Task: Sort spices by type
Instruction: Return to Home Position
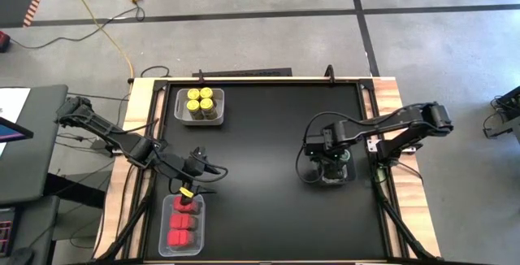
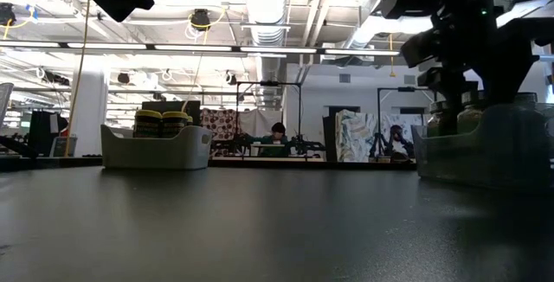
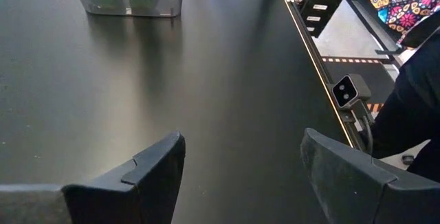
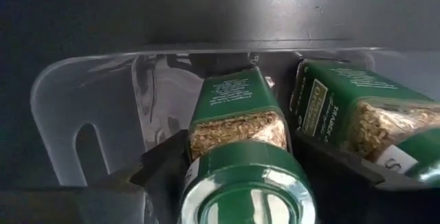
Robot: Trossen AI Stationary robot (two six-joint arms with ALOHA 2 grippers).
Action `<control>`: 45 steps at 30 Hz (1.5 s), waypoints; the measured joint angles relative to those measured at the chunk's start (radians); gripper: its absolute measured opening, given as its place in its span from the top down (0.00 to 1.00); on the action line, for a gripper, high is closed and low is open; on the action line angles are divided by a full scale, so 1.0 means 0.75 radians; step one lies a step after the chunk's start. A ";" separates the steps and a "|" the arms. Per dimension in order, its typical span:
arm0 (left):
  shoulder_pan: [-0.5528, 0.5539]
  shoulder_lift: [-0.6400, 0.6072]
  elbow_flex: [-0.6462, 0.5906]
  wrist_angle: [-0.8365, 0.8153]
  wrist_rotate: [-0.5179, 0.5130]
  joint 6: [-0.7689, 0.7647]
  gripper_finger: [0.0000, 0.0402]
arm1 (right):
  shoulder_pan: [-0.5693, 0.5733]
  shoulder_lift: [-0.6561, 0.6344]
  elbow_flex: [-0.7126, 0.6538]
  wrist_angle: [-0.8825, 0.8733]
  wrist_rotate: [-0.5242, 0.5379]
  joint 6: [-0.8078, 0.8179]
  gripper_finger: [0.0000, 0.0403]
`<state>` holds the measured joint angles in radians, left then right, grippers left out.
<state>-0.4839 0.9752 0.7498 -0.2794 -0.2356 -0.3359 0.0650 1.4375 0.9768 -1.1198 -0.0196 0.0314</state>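
Room: strip lights are shining over a wide workshop hall beyond the black table (image 1: pixel 268 135), and a person (image 2: pixel 278 131) is sitting at a bench far behind it.
Green jar (image 4: pixel 247 189): it is standing upright in the right bin (image 4: pixel 69 107), lid toward the wrist camera, with a second green jar (image 4: pixel 350 121) just beside it.
Right bin: it is sitting near the table's right edge, about midway along it.
Right gripper (image 1: pixel 331 167): it is hanging straight over that bin and straddling the green jar; whether it is clamping the jar or has let go, I cannot tell.
Handling: the jar is looking stiff and light, with clear walls that are probably glass, so it is likely breakable if dropped. The glossy lid is looking slippery. The labelled body just under the lid seems the safer hold, squeezed across what look like flat sides.
Left gripper (image 3: pixel 242 145): it is hovering well above the table by the left edge, spread wide with nothing between.
Red cans (image 1: pixel 182 223): they are lying in a clear bin (image 1: pixel 163 232) at the left corner nearest the low camera, below the left gripper.
Yellow jars (image 1: pixel 200 102): they are standing in a pale bin (image 1: pixel 177 106) at the far left corner, well apart from both arms.
Progress: every container in view is sitting with its own kind, so the sorting is looking done, and only drawing the arms back seems left.
Risk: if the right gripper is gripping, lifting away could be dragging the jar out or tipping its neighbour.
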 joint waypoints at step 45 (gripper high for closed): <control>0.641 -0.181 -0.319 0.468 0.263 0.438 0.31 | 0.059 -0.890 0.001 -0.322 0.002 0.639 0.29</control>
<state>-0.0031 0.8398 0.5106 0.0713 -0.0387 -0.0071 0.1095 0.7699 0.9771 -1.3613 -0.0181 0.5104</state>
